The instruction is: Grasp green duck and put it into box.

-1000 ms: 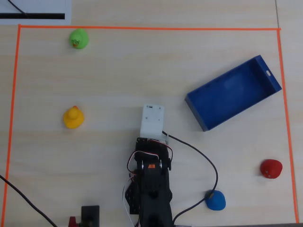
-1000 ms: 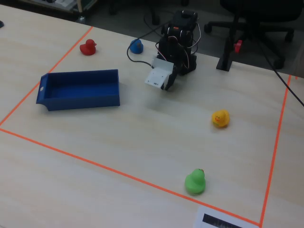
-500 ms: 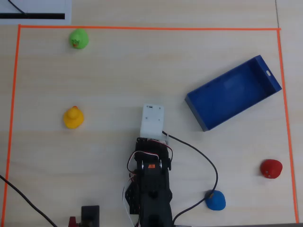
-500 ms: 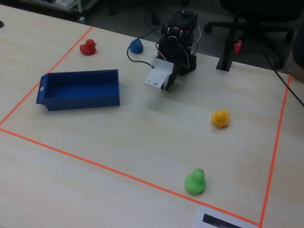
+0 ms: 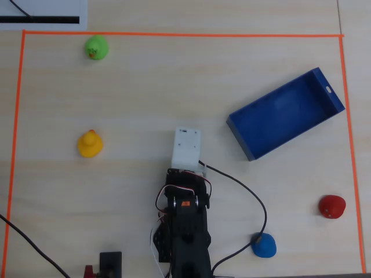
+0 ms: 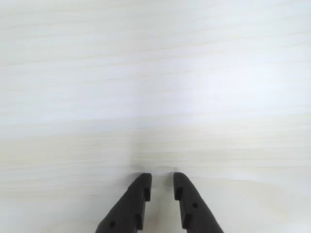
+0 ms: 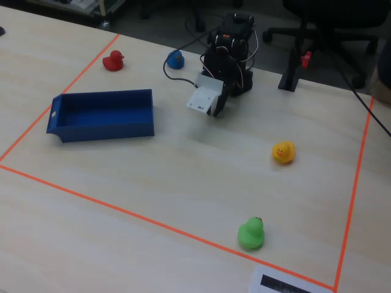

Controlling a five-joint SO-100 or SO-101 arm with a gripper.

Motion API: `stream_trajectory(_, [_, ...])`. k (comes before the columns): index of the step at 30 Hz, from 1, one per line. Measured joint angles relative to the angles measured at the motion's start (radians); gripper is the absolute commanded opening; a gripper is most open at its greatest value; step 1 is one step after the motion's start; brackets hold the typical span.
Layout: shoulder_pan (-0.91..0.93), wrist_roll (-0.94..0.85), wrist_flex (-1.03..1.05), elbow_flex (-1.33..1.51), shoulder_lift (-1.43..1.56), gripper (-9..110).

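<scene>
Overhead view shows the arm folded back near the bottom edge of the tabletop [image 5: 145, 87], its white wrist housing pointing toward the middle of the taped orange rectangle. The green duck [image 5: 96, 47] sits in the far upper-left corner of that rectangle, well apart from the arm, so nothing of the task looks begun. The box [image 5: 285, 113] lies at an angle on the right side, empty, with its small white slot at the far short end; set inside the tape, it looks within the arm's likely reach. A yellow duck [image 5: 90, 143] stands between the arm and the green one on the left, while a blue duck [image 5: 264, 245] and a red duck [image 5: 332, 206] rest at lower right, probably as distractors.

Wrist view shows the fingers [image 6: 141, 187] nearly together with only a narrow gap, holding nothing, above bare wood. I judge the first need is to swing left and forward and to spread the fingers before closing on the green duck.
</scene>
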Motion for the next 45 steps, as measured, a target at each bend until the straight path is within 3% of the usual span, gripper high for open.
stream_trajectory(14, [-0.012, -0.015, -0.04, -0.006, -0.08, 1])
stream_trajectory(18, [-0.014, -0.011, -0.235, -0.066, -0.304, 10])
stream_trajectory(25, [-0.077, -0.009, -0.655, -0.327, -0.73, 13])
stream_trajectory(28, [-0.126, -0.009, -0.805, -0.488, -0.945, 27])
stream_trajectory(33, [-0.178, -0.017, -1.069, -0.698, -1.262, 29])
stream_trajectory(39, [-0.227, -0.023, -1.396, -0.821, -1.566, 45])
stream_trajectory(45, [-0.256, -0.023, -1.637, -0.997, -1.842, 50])
